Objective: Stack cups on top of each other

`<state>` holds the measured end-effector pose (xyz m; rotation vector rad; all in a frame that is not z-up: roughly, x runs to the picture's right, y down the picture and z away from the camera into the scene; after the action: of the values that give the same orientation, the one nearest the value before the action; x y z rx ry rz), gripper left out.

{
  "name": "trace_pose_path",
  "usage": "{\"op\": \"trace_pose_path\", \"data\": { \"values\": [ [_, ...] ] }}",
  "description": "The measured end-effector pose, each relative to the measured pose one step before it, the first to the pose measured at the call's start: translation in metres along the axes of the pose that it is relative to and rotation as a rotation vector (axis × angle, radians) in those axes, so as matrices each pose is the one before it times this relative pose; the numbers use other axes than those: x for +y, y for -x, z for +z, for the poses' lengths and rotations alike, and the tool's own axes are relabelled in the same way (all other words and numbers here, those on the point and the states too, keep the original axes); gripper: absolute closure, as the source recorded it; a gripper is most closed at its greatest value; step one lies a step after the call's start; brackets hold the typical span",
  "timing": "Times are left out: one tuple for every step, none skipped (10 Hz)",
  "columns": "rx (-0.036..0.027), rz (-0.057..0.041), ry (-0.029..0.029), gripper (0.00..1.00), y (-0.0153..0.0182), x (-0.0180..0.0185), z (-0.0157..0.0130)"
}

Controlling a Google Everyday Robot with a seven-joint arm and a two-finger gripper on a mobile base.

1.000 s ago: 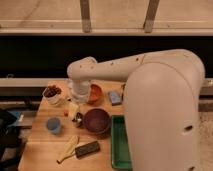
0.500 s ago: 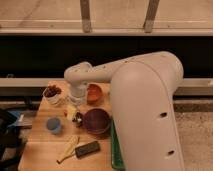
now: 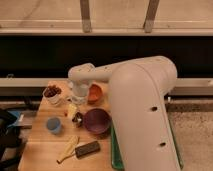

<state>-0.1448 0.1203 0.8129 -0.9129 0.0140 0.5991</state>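
The big white arm is nearest to the camera. It has swung further across the right side in the last second, and now it hides almost all of the green tray to the right of the gripper. The wrist came down and a little forward with it.

The light blue cup stands alone on the table, to the left of the gripper and nearer to the camera. It has not moved.

The gripper now hangs low, just above the silver cup and maybe already touching its rim; I cannot tell which. Its fingers are widely spread and they hold nothing. The silver cup also kept its place, close beside the purple bowl, which is to the right of the gripper.

Just to the right of the gripper is the orange-red bowl, unchanged.

In my judgement the descent means a grasp of the silver cup is near. No stacking is done yet, because the two cups are well apart.
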Motion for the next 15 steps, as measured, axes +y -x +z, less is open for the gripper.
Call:
{"op": "trace_pose_path", "data": {
  "values": [
    [0.00055, 0.00897, 0.00427, 0.20, 0.00000, -0.00331, 0.00230],
    [0.00078, 0.00908, 0.00209, 0.20, 0.00042, -0.00436, 0.00181],
    [0.00162, 0.00343, -0.00122, 0.20, 0.00112, -0.00325, 0.00044],
    [0.00015, 0.00286, -0.00199, 0.20, 0.00103, -0.00290, -0.00034],
    [0.00202, 0.00497, -0.00118, 0.20, -0.00011, -0.00409, 0.00117],
    [0.00003, 0.00614, 0.00270, 0.20, -0.00038, -0.00350, 0.00211],
    [0.00066, 0.00510, 0.00621, 0.20, -0.00194, -0.00226, 0.00229],
    [0.00190, 0.01050, 0.01098, 0.20, -0.00428, -0.00295, 0.00433],
    [0.00231, 0.00632, 0.00727, 0.20, -0.00296, -0.00141, 0.00327],
    [0.00335, 0.00807, 0.00768, 0.20, -0.00414, -0.00157, 0.00366],
    [0.00357, 0.00855, 0.00782, 0.20, -0.00450, -0.00137, 0.00368],
    [0.00048, 0.00591, 0.00461, 0.20, -0.00232, -0.00082, 0.00203],
    [0.00144, 0.00417, 0.00455, 0.24, -0.00192, -0.00028, 0.00209],
    [0.00023, 0.00250, 0.00439, 0.31, -0.00106, 0.00029, 0.00195],
    [-0.00035, 0.00168, 0.00560, 0.42, -0.00114, 0.00079, 0.00254]
  ]
}}
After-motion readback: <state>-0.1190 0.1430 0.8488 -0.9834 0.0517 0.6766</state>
